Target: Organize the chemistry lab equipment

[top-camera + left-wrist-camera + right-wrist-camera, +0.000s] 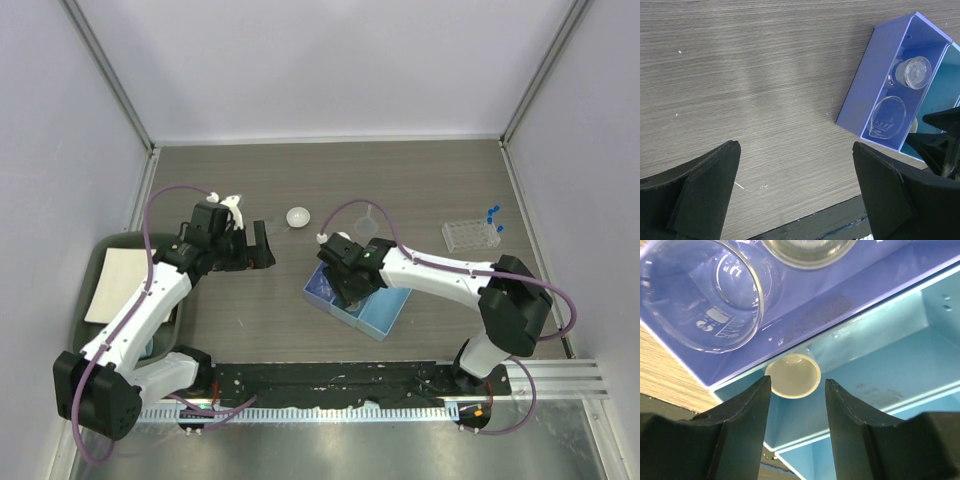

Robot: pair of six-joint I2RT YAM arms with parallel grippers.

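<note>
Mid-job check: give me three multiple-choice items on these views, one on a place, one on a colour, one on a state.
1. The white dish at the right gripper lies in: A the light-blue compartment; B the purple compartment; C the green tray.
2. The test tube caps are: A red; B blue; C white.
3. The left gripper's jaws are: A shut on the funnel; B open and empty; C shut on a dish.
Answers: 1 A, light-blue floor surrounds it. 2 B, blue tops beside the rack. 3 B, only table shows between them.
</note>
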